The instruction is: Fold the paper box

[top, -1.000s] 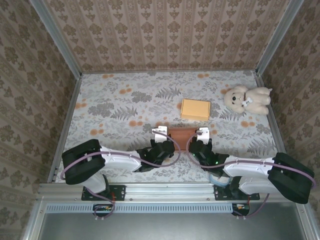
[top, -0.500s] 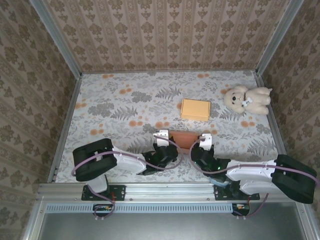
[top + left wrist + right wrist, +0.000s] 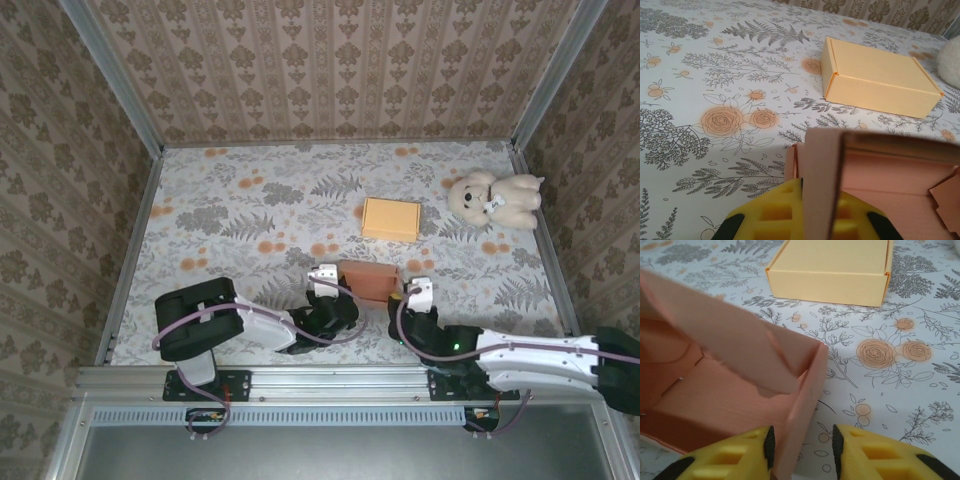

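Nothing can be read: no writing, label, brand mark or number. The pink box (image 3: 370,281) is plain card inside and out. The yellow box (image 3: 391,218) has blank sides and a blank lid. The bench (image 3: 250,200) carries only a printed pattern of flowers and ferns, and the walls around it only a repeating ornament. The teddy bear (image 3: 495,198) has a small dark mark at its neck, too small to make out.
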Motion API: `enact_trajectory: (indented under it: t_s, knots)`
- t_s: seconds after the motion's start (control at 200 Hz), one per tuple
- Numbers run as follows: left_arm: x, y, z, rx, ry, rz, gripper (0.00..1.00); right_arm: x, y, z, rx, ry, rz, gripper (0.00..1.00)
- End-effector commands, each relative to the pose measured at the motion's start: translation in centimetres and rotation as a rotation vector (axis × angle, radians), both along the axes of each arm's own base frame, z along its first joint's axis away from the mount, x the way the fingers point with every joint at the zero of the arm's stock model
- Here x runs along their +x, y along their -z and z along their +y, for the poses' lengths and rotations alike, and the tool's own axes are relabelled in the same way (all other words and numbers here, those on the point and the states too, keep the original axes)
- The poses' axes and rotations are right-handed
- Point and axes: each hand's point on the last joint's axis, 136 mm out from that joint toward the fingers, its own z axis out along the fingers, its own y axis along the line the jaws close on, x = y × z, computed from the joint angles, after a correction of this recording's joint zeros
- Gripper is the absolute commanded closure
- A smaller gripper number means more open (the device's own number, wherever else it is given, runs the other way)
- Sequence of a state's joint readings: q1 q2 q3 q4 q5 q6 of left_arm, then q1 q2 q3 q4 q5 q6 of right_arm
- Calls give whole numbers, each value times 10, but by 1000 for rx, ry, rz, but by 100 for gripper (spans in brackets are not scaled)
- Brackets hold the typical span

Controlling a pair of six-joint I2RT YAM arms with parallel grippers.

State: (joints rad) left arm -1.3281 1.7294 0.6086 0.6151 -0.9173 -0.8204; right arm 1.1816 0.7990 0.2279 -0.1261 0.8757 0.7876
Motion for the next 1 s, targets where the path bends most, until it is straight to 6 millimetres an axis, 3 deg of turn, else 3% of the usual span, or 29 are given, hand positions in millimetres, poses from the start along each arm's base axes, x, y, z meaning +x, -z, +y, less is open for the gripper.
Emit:
enact_trajectory:
  t_s: [0.0, 0.14, 0.44, 0.635, 0.79, 0.995]
  knots:
    - [-18, 65, 25, 223, 62, 132, 100, -14, 2, -10, -12, -38, 44, 59]
    - [-18, 64, 27, 229, 58, 126, 100, -19, -25, -14, 53, -69, 7, 58]
    - [-18, 62, 26, 247, 59, 117, 100, -9, -120, -29, 80, -48, -212, 43]
    - [-18, 61, 25, 262, 62, 109, 100, 12, -160, -12, 15, -53, -230, 38]
    - [-18, 64, 23, 274, 64, 108, 100, 40, -155, 18, 19, -103, -133, 36]
    - [-18, 66, 21, 292, 69, 105, 100, 64, -120, 41, -53, -99, -43, 35]
